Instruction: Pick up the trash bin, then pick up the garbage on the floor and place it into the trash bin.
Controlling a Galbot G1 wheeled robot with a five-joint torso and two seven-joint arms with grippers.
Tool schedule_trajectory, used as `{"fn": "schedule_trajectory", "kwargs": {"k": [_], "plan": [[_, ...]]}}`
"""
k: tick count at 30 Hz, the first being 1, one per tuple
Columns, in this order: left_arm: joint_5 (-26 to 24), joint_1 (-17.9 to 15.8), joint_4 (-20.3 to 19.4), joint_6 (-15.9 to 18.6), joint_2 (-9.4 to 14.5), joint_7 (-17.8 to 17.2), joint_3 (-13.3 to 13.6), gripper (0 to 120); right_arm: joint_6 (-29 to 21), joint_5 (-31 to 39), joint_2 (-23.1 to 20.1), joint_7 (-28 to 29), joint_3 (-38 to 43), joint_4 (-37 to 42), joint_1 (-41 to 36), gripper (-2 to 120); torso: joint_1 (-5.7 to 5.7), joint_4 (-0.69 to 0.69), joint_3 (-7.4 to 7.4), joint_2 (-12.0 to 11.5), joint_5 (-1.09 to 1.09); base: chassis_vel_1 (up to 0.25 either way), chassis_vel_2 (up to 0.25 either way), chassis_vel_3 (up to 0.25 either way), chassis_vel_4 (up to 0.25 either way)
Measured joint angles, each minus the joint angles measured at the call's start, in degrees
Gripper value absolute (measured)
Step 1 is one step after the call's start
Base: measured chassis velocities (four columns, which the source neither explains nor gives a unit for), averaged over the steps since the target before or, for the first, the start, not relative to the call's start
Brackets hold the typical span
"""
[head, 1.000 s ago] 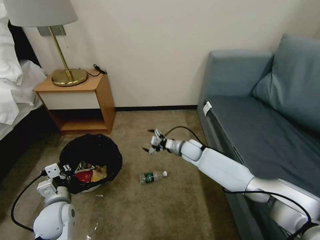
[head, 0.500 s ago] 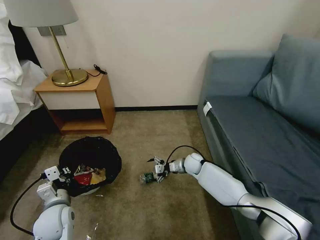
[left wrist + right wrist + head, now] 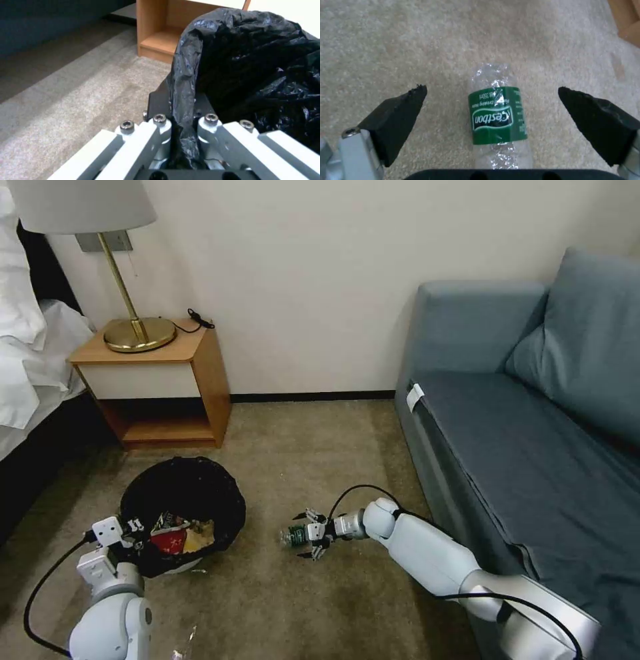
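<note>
My left gripper (image 3: pixel 137 528) is pinching the bag-lined rim of the trash bin (image 3: pixel 183 493) at its left edge; wrappers (image 3: pixel 180 537) are lying inside. At three o'clock of the bin, my right gripper (image 3: pixel 308 533) is straddling the bottle (image 3: pixel 498 117) on the carpet (image 3: pixel 280 593), fingers (image 3: pixel 395 117) spread wide, not touching it.

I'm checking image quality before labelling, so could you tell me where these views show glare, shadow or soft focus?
Head view: even room light, dark shade beside the bed. Left wrist view: left gripper pinching the bin, bag sheen glinting, carpet soft. Right wrist view: bottle label readable, plastic glinting, right gripper fingers dark and open.
</note>
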Motion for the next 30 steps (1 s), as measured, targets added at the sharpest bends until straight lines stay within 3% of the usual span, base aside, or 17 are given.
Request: {"fn": "schedule_trajectory", "kwargs": {"k": [23, 30], "plan": [[0.5, 0.2, 0.0, -0.5, -0.9, 0.0, 0.1, 4, -0.5, -1.1, 3.8, 6.0, 1.2, -6.9, 0.9, 100, 0.00, 0.00, 0.00, 0.0, 0.00, 0.000, 0.000, 0.000, 0.000], [0.7, 0.6, -0.7, -0.5, -1.3, 0.0, 0.0, 4, -0.7, -4.4, 5.8, 6.5, 2.6, -10.3, 0.3, 100, 0.00, 0.00, 0.00, 0.0, 0.00, 0.000, 0.000, 0.000, 0.000]]}}
